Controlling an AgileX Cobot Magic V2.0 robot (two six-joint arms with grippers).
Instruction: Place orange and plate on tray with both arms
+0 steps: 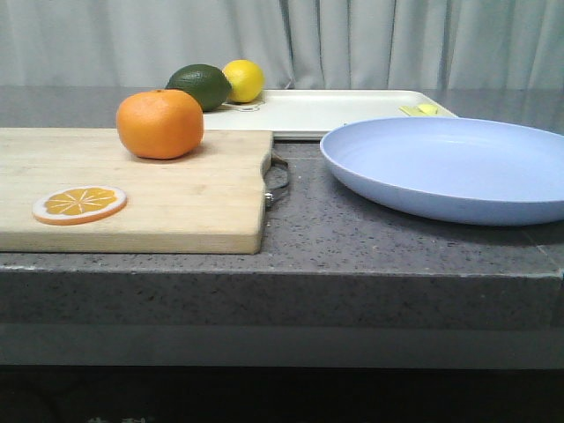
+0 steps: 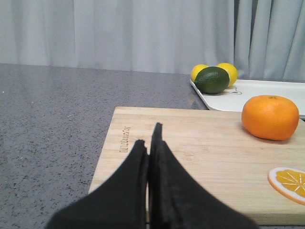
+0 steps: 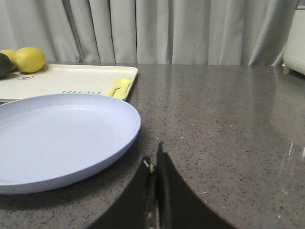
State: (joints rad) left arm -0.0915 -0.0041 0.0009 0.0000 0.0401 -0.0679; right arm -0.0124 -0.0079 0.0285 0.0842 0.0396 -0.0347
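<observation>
The orange (image 1: pixel 159 123) sits on the far part of the wooden cutting board (image 1: pixel 176 198); it also shows in the left wrist view (image 2: pixel 270 117). The lavender-blue plate (image 1: pixel 458 167) lies on the grey counter to the right, also in the right wrist view (image 3: pixel 57 138). The cream-white tray (image 1: pixel 326 112) lies behind both, also in the right wrist view (image 3: pixel 66 78). My left gripper (image 2: pixel 148 136) is shut and empty over the board's near left part. My right gripper (image 3: pixel 153 155) is shut and empty over the counter, right of the plate. Neither gripper shows in the front view.
A green lime (image 1: pixel 201 86) and a yellow lemon (image 1: pixel 244 80) sit at the tray's far left corner. An orange slice disc (image 1: pixel 79 204) lies on the board's near left. A small yellow object (image 3: pixel 119 87) lies on the tray's right end. The board has a metal handle (image 1: pixel 276 176).
</observation>
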